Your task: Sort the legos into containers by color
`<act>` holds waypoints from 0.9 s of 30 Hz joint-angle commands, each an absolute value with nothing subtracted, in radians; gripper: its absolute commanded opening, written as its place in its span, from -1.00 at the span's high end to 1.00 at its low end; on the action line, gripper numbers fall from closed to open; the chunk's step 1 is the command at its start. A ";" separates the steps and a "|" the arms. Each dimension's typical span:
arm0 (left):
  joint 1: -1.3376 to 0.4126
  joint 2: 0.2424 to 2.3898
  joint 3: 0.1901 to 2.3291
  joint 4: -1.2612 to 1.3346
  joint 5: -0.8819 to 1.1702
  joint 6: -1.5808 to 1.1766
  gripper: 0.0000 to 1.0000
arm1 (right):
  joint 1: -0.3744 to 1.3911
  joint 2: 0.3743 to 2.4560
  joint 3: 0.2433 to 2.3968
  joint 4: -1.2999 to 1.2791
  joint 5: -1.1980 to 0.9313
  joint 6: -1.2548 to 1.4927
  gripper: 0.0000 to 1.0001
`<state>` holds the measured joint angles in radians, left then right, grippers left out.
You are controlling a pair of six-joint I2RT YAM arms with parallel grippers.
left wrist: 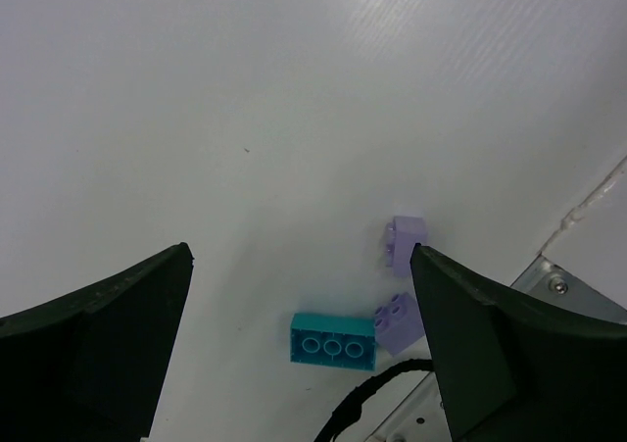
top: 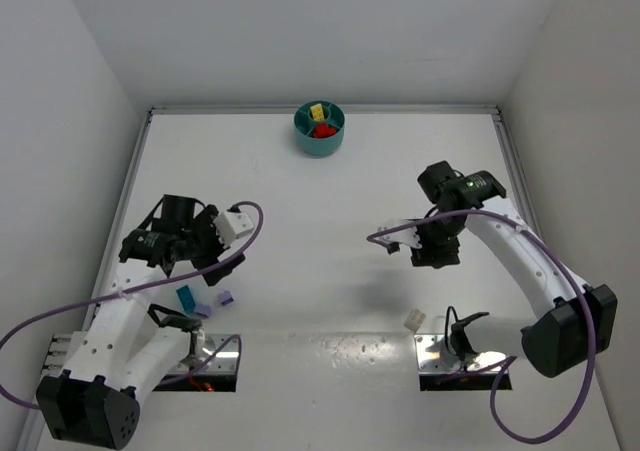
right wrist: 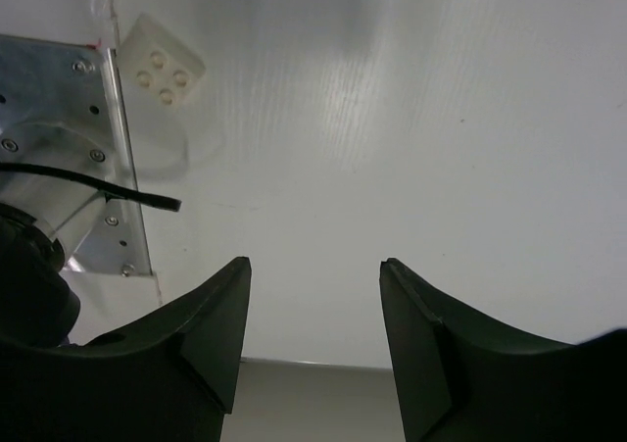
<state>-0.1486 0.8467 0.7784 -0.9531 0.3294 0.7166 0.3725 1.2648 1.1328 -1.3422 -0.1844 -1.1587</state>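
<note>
**A:** Where are the legos at?

**B:** Red legos (top: 324, 129) and yellow legos (top: 316, 110) are in the bowl (top: 320, 149), far edge of the table (top: 320, 231). A teal brick (left wrist: 333, 340), a purple brick (left wrist: 397, 326) just beside it and a second purple brick (left wrist: 405, 238) lie under the left gripper (left wrist: 299, 266).

**A:** Grippers?

**B:** Left is spread wide and empty. The right gripper (right wrist: 313, 275) is partly apart and empty too. A cream brick (right wrist: 162, 62) lies near its base.

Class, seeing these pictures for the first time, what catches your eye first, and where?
The round teal bowl at the far edge, with red bricks and yellow bricks already inside. Next, a teal brick and two pale purple bricks lying loose by the left arm, and a lone cream brick near the right arm's base.
</note>
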 commanded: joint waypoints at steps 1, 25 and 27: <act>-0.094 0.856 0.788 -0.900 0.396 0.687 -0.99 | 0.362 1.240 1.075 -1.356 -0.181 -1.310 -0.11; 0.406 1.121 1.184 -1.135 0.426 0.684 -0.99 | 0.373 1.233 1.045 -1.405 -0.204 -1.486 -0.16; 0.484 1.152 1.195 -1.189 0.458 0.710 -0.99 | 0.373 1.233 1.035 -1.405 -0.184 -1.486 -0.16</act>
